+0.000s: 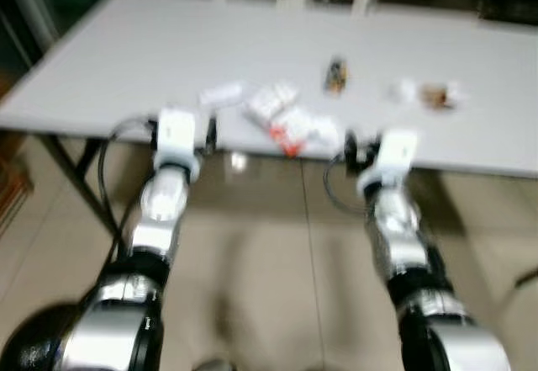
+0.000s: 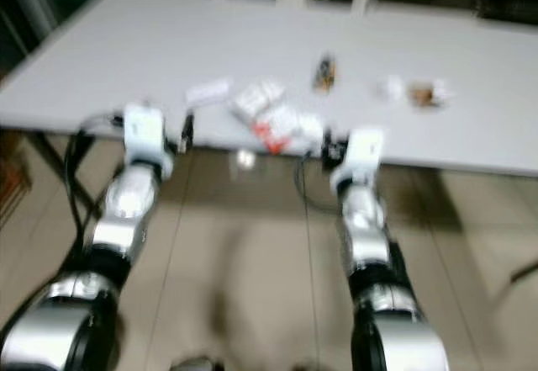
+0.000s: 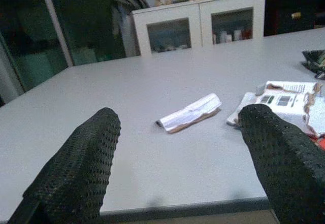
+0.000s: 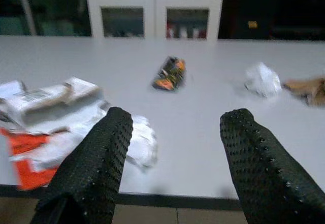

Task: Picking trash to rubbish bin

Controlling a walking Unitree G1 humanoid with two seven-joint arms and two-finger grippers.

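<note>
white and orange wrappers (image 1: 286, 120) lie heaped near the bench (image 1: 126, 43) front edge, a rolled paper (image 3: 190, 113) just beside them, a dark packet (image 4: 170, 73) and crumpled white scrap (image 4: 263, 79) farther back. left end effector (image 3: 177, 158) and right end effector (image 4: 175, 153) hover at the bench edge, fingers apart, touching nothing. a white cabinet (image 3: 203, 23) stands beyond.

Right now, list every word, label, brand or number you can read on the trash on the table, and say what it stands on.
No text can be read as words.
White package: dark printed blocks and fine lines, too small to read.
Flat white carton: a strip like a barcode, blurred.
Dark snack wrapper: orange and yellow print, too blurred to read.
Rolled white wrapper: no print visible.
</note>
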